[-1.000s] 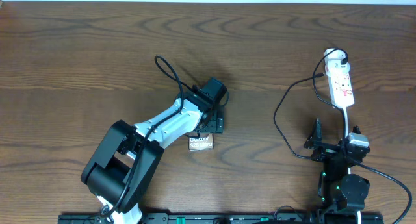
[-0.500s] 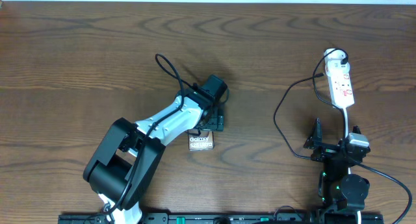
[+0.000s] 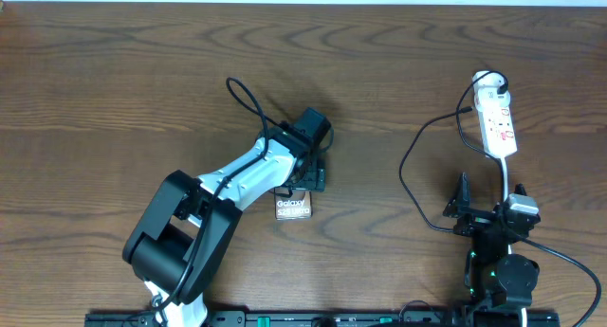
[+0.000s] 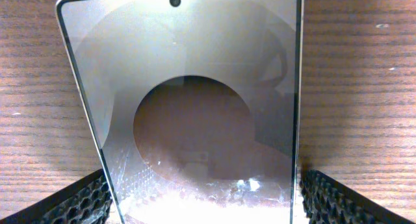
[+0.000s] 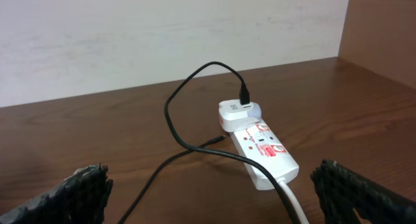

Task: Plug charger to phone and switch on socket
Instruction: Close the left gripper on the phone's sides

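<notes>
The phone lies flat on the table, its "Galaxy" lettering showing below my left gripper. In the left wrist view the phone fills the frame and my left gripper straddles it, open wide. Each pad stands close beside a long edge. The white socket lies at the far right with a white plug at its far end. The charger loops from that plug toward my right arm, and I cannot pick out its tip. My right gripper is open and holds nothing. It faces the socket and charger.
The brown wooden table runs to a pale wall at the back. The socket's white lead passes between my right fingers. A black rail lines the front edge.
My left arm has settled slightly over the phone and its jaws have narrowed a little. The phone, the charger, the socket and the right arm have not moved.
</notes>
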